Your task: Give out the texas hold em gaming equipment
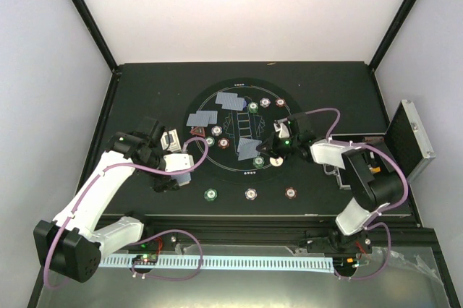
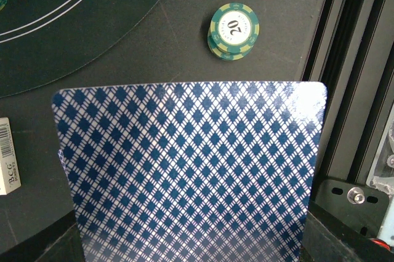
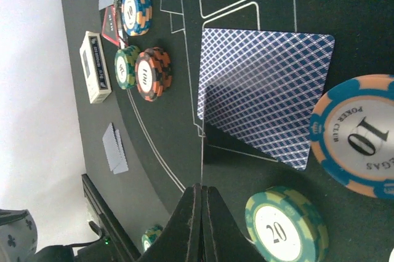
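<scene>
Black poker mat; at eight o'clock, left gripper pinches blue diamond-backed card deck; its slick edge may slide free. Right gripper pressed together.

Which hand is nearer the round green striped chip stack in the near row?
Left. The left hand sits left of the green chip stack; the right hand is farther, to its right.

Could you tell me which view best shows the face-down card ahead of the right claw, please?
The right wrist view: the card fills mid-frame, its diamond-patterned back sharp, beyond the shut right claw. The top external view shows it small. The left wrist view misses it; the held deck fills that frame.
</scene>
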